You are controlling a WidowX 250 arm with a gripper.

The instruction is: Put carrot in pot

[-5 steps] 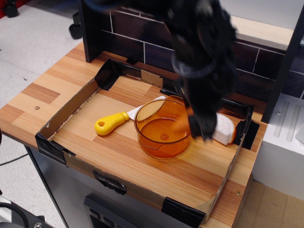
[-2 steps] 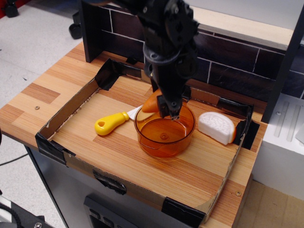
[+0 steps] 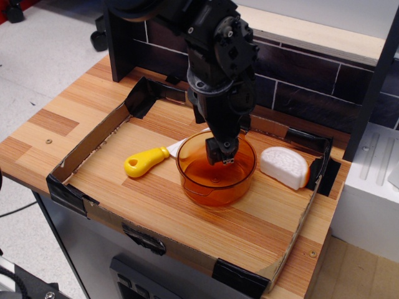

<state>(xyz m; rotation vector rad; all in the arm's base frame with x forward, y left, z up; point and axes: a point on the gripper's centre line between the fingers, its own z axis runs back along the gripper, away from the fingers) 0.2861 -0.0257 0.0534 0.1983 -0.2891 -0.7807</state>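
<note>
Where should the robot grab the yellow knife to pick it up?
Probably the knife's yellow handle, from straight above. It lies flat on bare wood, free on both long sides, and looks thick. The blade end runs behind the pot, where the end effector hangs now.

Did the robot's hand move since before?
Yes. The gripper swung left from beside the white half-round toy and now hangs inside the pot.
</note>
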